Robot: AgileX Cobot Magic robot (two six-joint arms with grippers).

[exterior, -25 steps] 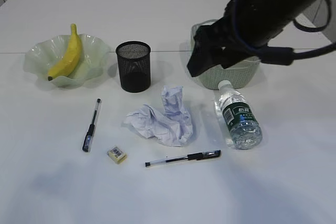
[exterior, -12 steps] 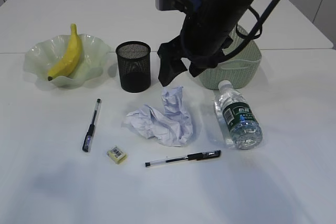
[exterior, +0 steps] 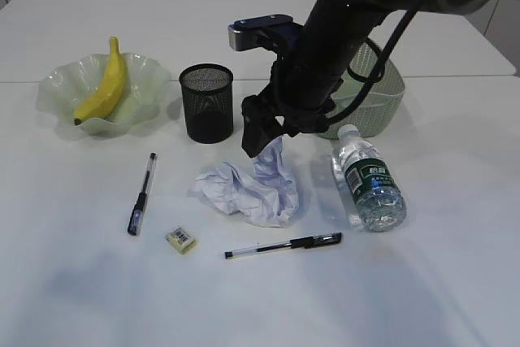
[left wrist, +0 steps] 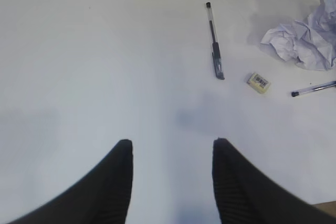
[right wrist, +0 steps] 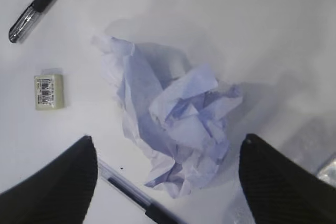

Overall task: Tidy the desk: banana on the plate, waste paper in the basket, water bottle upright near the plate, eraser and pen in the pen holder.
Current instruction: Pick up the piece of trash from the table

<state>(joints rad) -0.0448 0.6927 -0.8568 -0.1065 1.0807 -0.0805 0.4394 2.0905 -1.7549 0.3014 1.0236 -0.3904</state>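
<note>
The crumpled waste paper (exterior: 252, 188) lies mid-table; it also shows in the right wrist view (right wrist: 173, 124) and the left wrist view (left wrist: 304, 43). My right gripper (exterior: 262, 132) is open, just above the paper's upper end; in its own view its jaws (right wrist: 168, 148) straddle the paper. The banana (exterior: 104, 85) lies on the green plate (exterior: 57, 87). The water bottle (exterior: 367, 184) lies on its side. The black mesh pen holder (exterior: 206, 101), two pens (exterior: 141, 194) (exterior: 288, 244) and the eraser (exterior: 181, 239) are on the table. My left gripper (left wrist: 172, 148) is open over bare table.
The pale green basket (exterior: 382, 103) stands behind my right arm, at the back right. The right arm's black body reaches across the basket's front. The table is white, with its far edge at the back.
My right arm has swung from above the basket leftward and down, so its open gripper now hangs right over the waste paper. The objects on the table have not moved.
</note>
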